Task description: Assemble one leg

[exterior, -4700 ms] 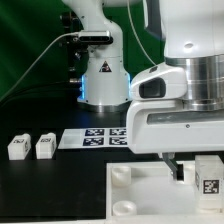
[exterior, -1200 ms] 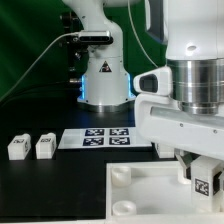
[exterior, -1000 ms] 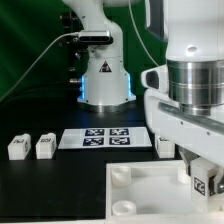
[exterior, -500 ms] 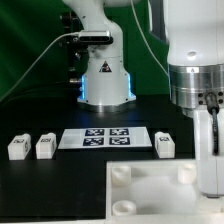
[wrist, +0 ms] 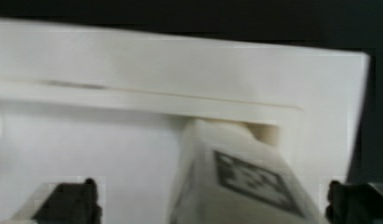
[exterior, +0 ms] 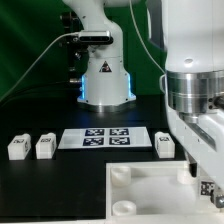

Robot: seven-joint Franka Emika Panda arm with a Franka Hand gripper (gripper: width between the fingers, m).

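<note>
The step in hand seems to be the seating of one small white plastic block-like leg with a black-and-white tag (wrist: 236, 172) into a corner socket of the large white square panel (exterior: 150, 195); in the wrist view this leg stands upright in the panel's corner, its far end against a raised ledge, between the two dark fingertips (wrist: 69, 197) of the gripper (wrist: 213, 200); the fingertips stand apart from the leg on both sides, so the gripper looks released and holds nothing; I judge that the next move calls for closing on the leg again, straight and centred, then turning or pressing it until it sits firmly; three other identical legs lie on the black table (exterior: 60, 180), two (exterior: 18, 148) (exterior: 45, 147) at the exterior view's left and one (exterior: 164, 145) beside the marker board (exterior: 105, 137); in the exterior view the arm covers the working corner, so only a bit of tag (exterior: 210, 188) shows; the socket itself is hidden, and the wrist view is blurred
</note>
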